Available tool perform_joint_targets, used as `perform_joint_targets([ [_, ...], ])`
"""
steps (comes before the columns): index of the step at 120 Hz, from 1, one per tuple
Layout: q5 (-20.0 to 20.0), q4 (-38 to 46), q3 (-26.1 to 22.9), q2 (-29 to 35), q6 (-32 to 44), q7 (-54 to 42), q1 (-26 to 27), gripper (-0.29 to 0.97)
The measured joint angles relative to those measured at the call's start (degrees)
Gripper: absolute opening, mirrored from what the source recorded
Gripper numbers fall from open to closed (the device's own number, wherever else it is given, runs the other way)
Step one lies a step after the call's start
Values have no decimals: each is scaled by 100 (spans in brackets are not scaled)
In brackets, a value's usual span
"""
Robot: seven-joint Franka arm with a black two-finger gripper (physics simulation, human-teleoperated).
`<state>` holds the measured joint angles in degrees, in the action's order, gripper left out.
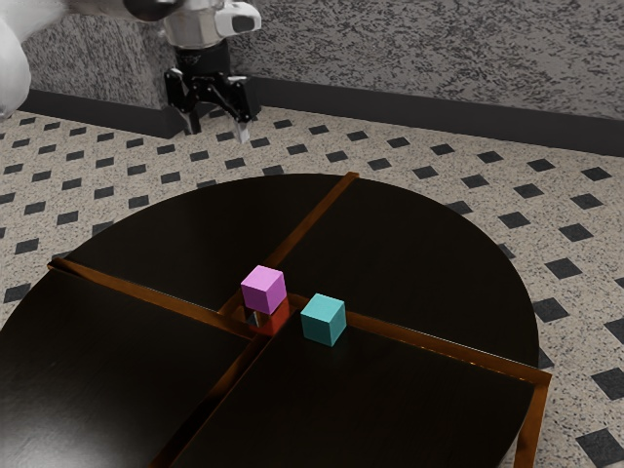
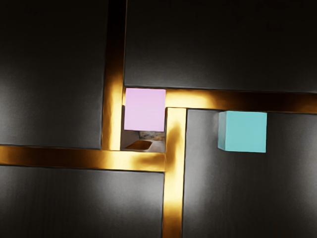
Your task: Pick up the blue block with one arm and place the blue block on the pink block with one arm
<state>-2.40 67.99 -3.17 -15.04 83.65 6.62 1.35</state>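
Surface (image 1: 409, 244): round, dark, cut into quarters by glowing orange strips (image 1: 439, 343) that meet at the middle.
Blue block (image 1: 324, 319): task's thing. It rests flat on the surface in the quarter at 4 o'clock of the hub, upright, hard by the strip. Nothing touches it.
Blue block, from the hand camera (image 2: 242, 131): square face up, clear room on all sides, apart from the pink one with one strip between them.
Pink block (image 1: 263, 289): at the hub, near the blue block and at about 10 o'clock of it. Upright, top face bare.
Hollow (image 1: 265, 322): small gap at the strip crossing. The pink block (image 2: 144, 109) seems to sit at its edge, partly over it; I cannot tell how firm that footing is.
Pincer (image 1: 214, 125): high above the far rim, at about 11 o'clock of the blocks and well apart from both. Fingers point down, spread wide, nothing between them.
Floor (image 1: 468, 175): speckled tile with black diamonds, beyond the surface.
Wall (image 1: 439, 49): grey, rough, farthest back.
Step in hand: the start, as I read it. The reach for the blue block is not yet made; nothing is lifted, nothing stacked.
Next move calls for: bringing the hand over the blue block, squaring the fingers to two opposite faces, dropping straight down around it, then closing.
Watch for: the strip beside the blue block and the pink block nearby, so descend cleanly. Placing later wants a gentle, centred set-down, given the hollow under the pink block.
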Motion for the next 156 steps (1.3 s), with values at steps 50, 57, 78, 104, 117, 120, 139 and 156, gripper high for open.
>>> perform_joint_targets([
  [50, -63, 967, -1, -733, 1376, 44, 252, 68],
  [57, 15, 1199, -6, -685, 1564, 47, 322, 68],
  [78, 105, 1964, -8, -347, 2151, 56, 535, 68],
  [104, 180, 2782, -42, -267, 2958, 136, 682, 68],
  [117, 186, 2952, -43, -305, 3219, 165, 733, 68],
  [120, 186, 2981, -43, -313, 3267, 170, 745, 68],
  [139, 172, 3020, -43, -541, 3512, 195, 869, 68],
  [156, 167, 3021, -44, -739, 3655, 211, 900, 68],
])
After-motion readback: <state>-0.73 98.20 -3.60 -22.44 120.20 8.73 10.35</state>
